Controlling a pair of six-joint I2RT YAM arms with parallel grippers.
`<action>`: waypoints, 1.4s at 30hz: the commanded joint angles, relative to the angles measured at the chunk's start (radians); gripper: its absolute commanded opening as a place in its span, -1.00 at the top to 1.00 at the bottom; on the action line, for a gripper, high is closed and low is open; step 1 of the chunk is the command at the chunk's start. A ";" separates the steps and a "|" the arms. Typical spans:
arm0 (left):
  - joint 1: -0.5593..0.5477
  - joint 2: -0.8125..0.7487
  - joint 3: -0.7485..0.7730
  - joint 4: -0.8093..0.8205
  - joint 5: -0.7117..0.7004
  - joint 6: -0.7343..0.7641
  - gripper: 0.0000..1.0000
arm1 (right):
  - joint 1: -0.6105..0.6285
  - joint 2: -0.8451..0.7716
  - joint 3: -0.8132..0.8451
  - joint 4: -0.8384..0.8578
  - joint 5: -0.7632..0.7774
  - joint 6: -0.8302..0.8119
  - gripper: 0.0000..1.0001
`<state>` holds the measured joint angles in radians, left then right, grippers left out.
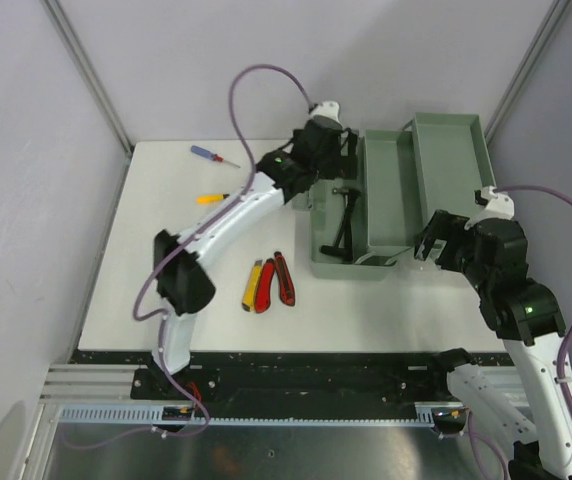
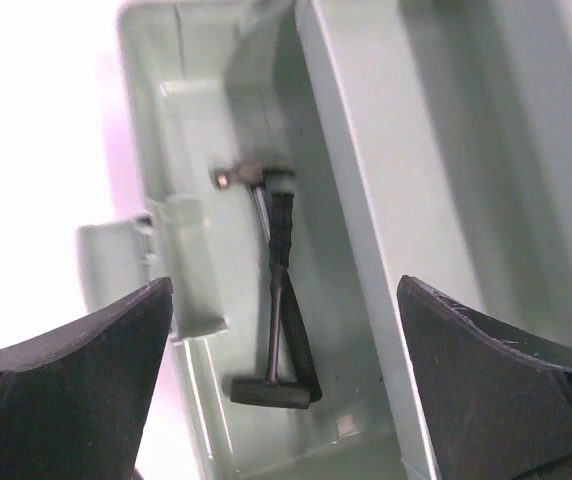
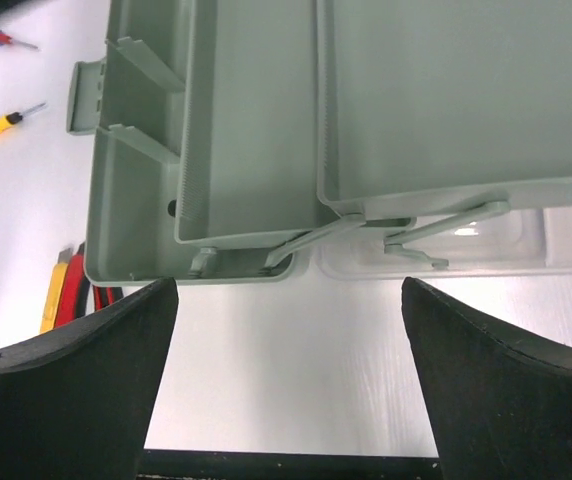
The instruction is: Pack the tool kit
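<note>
This looks like a robotics lab test cell. A plain white table (image 1: 366, 310) is boxed in by bare grey partition walls (image 1: 26, 200) on aluminium posts (image 1: 88, 72). Slotted aluminium rails (image 1: 306, 412) run along the near edge, where the left arm (image 1: 226, 215) and right arm (image 1: 511, 290) are bolted, trailing purple cables (image 1: 266, 68).

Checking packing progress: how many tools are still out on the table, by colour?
Yellow: 2 (yellow screwdriver, yellow knife)
Red: 2 (red knives and)
Blue: 1 (blue screwdriver)
Total: 5
</note>
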<state>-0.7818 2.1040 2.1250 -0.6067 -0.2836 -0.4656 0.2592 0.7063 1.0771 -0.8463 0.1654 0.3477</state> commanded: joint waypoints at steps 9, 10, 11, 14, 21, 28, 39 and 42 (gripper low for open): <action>0.157 -0.478 -0.291 0.048 0.023 0.114 -0.97 | 0.181 0.076 0.064 0.181 -0.081 -0.013 -0.67; 0.187 -0.524 -0.331 0.050 0.036 0.110 -0.96 | 0.241 0.093 0.065 0.194 -0.033 -0.002 -0.66; 0.206 -0.558 -0.372 0.054 0.042 0.115 -0.96 | 0.314 0.111 0.066 0.205 0.028 0.005 -0.66; 0.251 -0.675 -0.489 0.059 0.019 0.134 -0.97 | 0.547 0.202 0.089 0.222 0.222 0.022 -0.68; 0.387 -0.923 -0.716 0.060 0.061 0.105 -0.98 | 0.890 0.507 0.161 0.299 0.407 0.092 -0.68; 0.497 -1.054 -0.840 0.059 0.192 0.079 -0.99 | 0.995 0.750 0.178 0.335 0.346 0.246 -0.48; 0.540 -1.084 -0.919 0.059 0.299 0.040 -0.99 | 0.923 1.061 0.179 0.431 0.257 0.394 -0.49; 0.545 -1.083 -0.928 0.059 0.318 0.037 -0.99 | 0.890 1.096 0.179 0.504 0.286 0.332 -0.48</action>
<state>-0.2508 1.0351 1.2045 -0.5663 -0.0212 -0.4107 1.2018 1.7779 1.2213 -0.4660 0.4103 0.6731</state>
